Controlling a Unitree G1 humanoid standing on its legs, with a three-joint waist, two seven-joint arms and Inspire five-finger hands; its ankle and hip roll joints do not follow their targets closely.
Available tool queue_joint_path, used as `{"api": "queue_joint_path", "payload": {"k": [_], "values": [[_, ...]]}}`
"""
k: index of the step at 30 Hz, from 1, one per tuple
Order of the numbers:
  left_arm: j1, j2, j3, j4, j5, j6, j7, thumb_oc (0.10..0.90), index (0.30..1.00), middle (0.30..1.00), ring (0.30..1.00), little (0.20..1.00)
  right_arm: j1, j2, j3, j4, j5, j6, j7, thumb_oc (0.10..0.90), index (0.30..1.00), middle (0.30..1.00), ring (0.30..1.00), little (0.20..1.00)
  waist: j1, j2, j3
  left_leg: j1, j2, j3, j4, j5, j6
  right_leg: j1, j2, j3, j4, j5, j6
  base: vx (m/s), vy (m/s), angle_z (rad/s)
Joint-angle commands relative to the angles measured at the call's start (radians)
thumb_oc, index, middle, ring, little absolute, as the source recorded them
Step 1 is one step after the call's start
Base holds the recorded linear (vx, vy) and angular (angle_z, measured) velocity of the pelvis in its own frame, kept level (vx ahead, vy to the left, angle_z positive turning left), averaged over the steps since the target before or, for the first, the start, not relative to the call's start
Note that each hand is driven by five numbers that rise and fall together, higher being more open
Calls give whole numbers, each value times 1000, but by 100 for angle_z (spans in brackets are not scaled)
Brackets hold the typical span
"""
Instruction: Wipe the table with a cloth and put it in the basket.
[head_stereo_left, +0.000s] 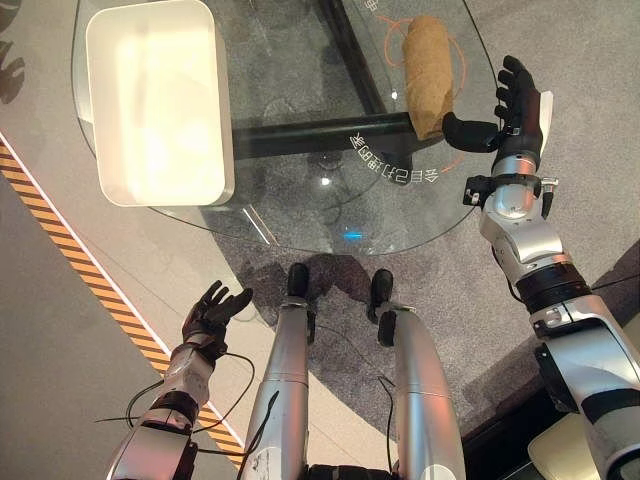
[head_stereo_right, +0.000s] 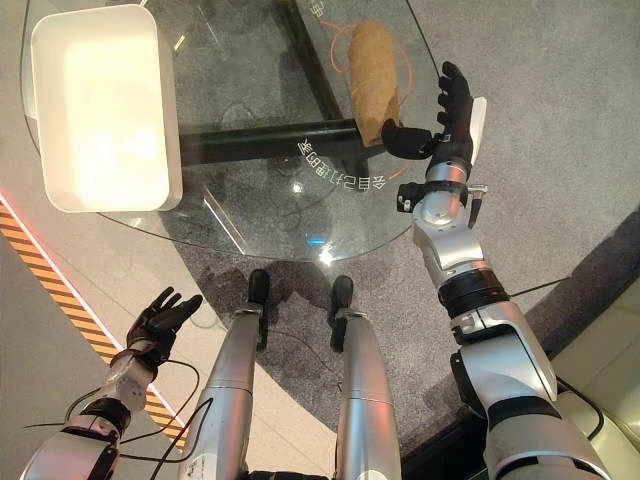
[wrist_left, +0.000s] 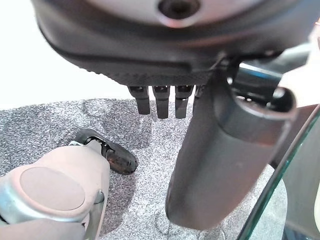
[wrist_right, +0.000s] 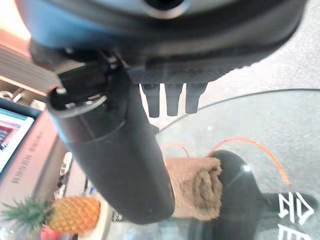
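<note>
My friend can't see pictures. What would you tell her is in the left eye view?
The robot's right hand, fingers open, reaches to a rolled brown cloth near the right edge of a round glass table, its thumb at the roll's near end. A white basket sits on the table's left side, and the left hand hangs open below the table.

Bright overhead light, glare on the glass table (head_stereo_left: 300, 215) and white basket (head_stereo_left: 160, 100), blurred wrist close-ups.

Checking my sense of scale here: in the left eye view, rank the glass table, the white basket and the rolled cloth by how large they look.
Glass table, largest.
White basket.
Rolled cloth, smallest.
</note>
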Motion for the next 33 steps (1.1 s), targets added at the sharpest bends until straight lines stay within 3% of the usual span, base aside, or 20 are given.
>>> {"api": "queue_joint_path", "payload": {"k": [1,9,17,18,20,21,23,24,25,33], "values": [[70,-18,-4,-10,7,-31,21,800,900,900,900,900,-82,-54,7,-80,41,-3,-29,800,900,900,900,900,-18,50,-27,28,-43,46,-34,28,72,64,-16,-21,-33,-16,4,21,8,6],[82,-28,-15,-24,17,-28,26,800,900,900,900,900,-129,-41,40,8,91,121,-32,800,900,900,900,900,-2,56,-27,18,-48,41,-32,33,77,52,-15,-24,-25,-14,-3,12,6,1],[84,-30,-33,-54,23,-17,49,800,900,900,900,900,-226,-59,100,129,34,234,-63,800,900,900,900,900,19,61,-27,-16,-49,29,-23,39,82,18,-18,-31,-4,-12,-7,20,-1,2],[91,-32,-40,-56,23,-17,51,800,900,900,900,900,-237,-62,114,148,41,252,-69,800,900,900,900,900,22,61,-27,-3,-53,26,-6,4,80,31,-18,-25,13,-44,-1,0,0,0],[90,-30,-43,-62,20,-18,47,800,900,900,900,900,-271,-69,132,180,39,276,-80,800,900,900,900,900,29,63,-27,-34,-52,25,-16,42,82,4,-18,-35,2,-10,-8,21,7,4],[97,-32,-46,-60,21,-18,46,800,900,900,900,900,-269,-69,135,186,40,280,-80,800,900,900,900,900,29,62,-27,-17,-55,23,-2,7,81,20,-18,-28,17,-42,-2,115,7,4],[102,-38,-48,-65,27,-19,49,800,900,900,900,900,-283,-70,144,205,28,289,-75,800,900,900,900,900,34,65,-27,-27,-57,18,4,7,81,9,-18,-28,27,-42,-2,37,11,3],[98,-38,-50,-74,22,-19,55,800,900,900,900,900,-304,-70,151,212,8,293,-85,800,900,900,900,900,37,67,-27,-54,-58,17,-7,42,85,-17,-15,-34,14,-8,-9,24,11,5],[105,-40,-54,-73,22,-18,56,800,900,900,900,900,-300,-68,153,214,4,293,-86,800,900,900,900,900,36,66,-27,-35,-61,16,6,7,84,0,-15,-27,28,-41,-3,21,15,3],[120,-43,-72,-93,13,-20,60,800,900,900,900,900,-360,-82,194,228,-13,324,-129,800,900,900,900,900,52,72,-27,-66,-72,10,-1,20,82,-30,-13,-30,33,-34,-4,13,3,0]]}}
